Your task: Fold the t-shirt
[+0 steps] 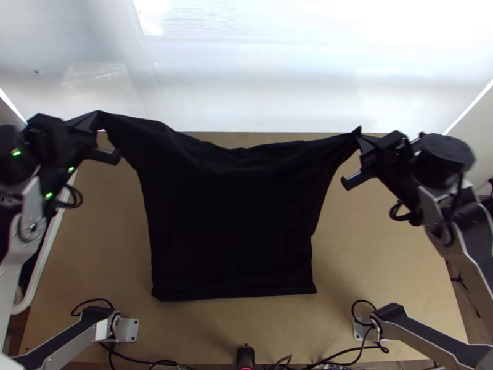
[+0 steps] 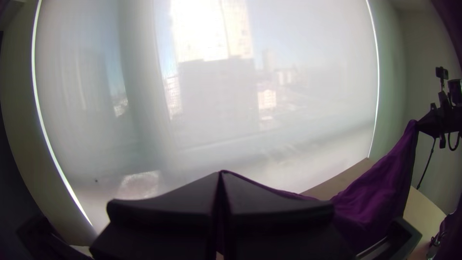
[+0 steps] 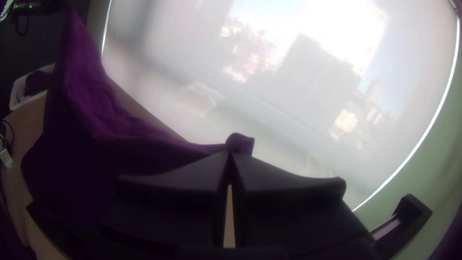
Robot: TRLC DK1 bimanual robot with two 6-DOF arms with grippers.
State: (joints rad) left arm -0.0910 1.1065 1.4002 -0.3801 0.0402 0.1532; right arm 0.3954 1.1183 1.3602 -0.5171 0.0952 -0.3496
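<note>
The t-shirt [image 1: 231, 222] looks black from the top and purple in the wrist views. It hangs stretched between both grippers, its upper edge sagging in the middle and its lower edge nearly straight. My left gripper [image 1: 92, 135] is shut on its upper left corner; in the left wrist view the fingers of the left gripper [image 2: 221, 177] meet, with the shirt [image 2: 378, 197] running off towards the other arm. My right gripper [image 1: 360, 153] is shut on the upper right corner. In the right wrist view, a small cloth tip pokes out beyond the right gripper [image 3: 232, 156], beside the shirt [image 3: 91, 110].
Bare wood of the table [image 1: 394, 259] shows on both sides of the shirt. A pale window blind [image 1: 259, 80] stands beyond the far edge. A white bin [image 3: 18, 94] is at the table's left side. Two smaller arm-like links [image 1: 425, 333] and cables lie along the near edge.
</note>
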